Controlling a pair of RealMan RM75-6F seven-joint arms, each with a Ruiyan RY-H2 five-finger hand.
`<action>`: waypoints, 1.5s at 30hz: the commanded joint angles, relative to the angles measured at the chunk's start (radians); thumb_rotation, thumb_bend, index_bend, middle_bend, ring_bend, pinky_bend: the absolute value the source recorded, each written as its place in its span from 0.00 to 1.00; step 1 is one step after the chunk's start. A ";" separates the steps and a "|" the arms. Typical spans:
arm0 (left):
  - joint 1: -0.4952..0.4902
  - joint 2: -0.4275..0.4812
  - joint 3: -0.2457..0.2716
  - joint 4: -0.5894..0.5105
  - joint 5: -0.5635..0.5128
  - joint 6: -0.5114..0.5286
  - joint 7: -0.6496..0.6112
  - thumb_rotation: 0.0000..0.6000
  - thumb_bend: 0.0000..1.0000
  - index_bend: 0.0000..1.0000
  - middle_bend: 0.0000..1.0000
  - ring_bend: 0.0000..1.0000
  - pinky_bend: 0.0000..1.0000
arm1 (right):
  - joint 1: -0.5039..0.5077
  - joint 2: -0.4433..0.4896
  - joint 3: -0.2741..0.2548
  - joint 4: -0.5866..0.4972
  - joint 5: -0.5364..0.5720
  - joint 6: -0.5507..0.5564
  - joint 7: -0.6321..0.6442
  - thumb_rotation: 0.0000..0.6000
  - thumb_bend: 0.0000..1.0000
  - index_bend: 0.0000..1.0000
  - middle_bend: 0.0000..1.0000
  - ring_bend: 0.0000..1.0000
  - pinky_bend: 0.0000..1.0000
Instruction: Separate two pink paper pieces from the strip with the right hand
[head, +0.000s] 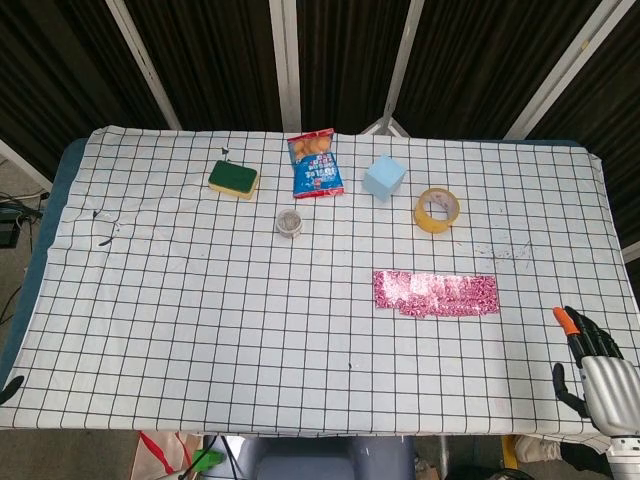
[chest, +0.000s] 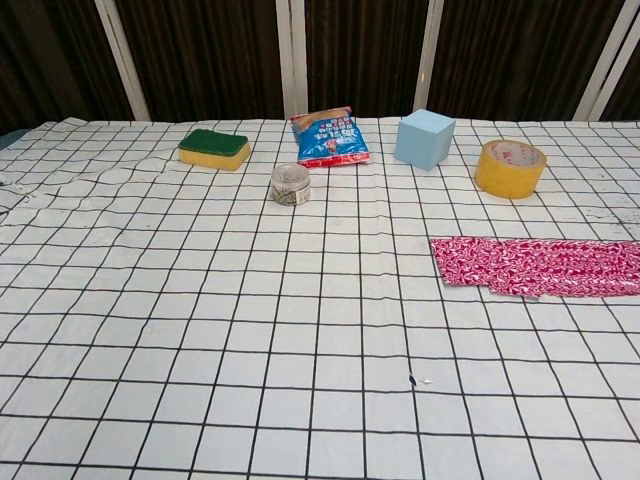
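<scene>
Behind pink strip (head: 436, 293): tape roll (head: 437, 209), blue cube (head: 384, 177); right hand (head: 598, 375) apart.

Print shows on the blue snack bag (chest: 330, 138) and yellow tape roll (chest: 510, 167), too small to read.

The pink paper strip (chest: 540, 267) runs off the chest view's right edge; snack bag (head: 316, 165) print unreadable.

We see a matt, slightly wrinkled grid cloth (chest: 200, 330) over the table, a glossy pink patterned paper strip (chest: 540, 265), a shiny plastic snack bag (chest: 330, 138), a glossy yellow tape roll (chest: 510, 167), and a rough green-topped sponge (chest: 214, 148).
</scene>
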 joint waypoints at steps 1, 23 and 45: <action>-0.003 0.001 -0.004 -0.001 -0.010 -0.007 0.000 1.00 0.26 0.15 0.00 0.00 0.06 | 0.004 -0.002 0.002 -0.001 0.002 -0.005 -0.003 1.00 0.63 0.00 0.04 0.06 0.14; 0.008 -0.004 0.008 -0.010 0.019 0.014 0.015 1.00 0.26 0.15 0.00 0.00 0.06 | 0.011 -0.046 0.014 0.026 -0.012 0.010 -0.018 1.00 0.63 0.00 0.16 0.20 0.21; 0.005 0.009 -0.001 -0.003 -0.004 0.003 -0.019 1.00 0.26 0.15 0.00 0.00 0.06 | 0.212 -0.160 0.091 -0.028 0.117 -0.273 -0.290 1.00 0.66 0.11 0.81 0.74 0.60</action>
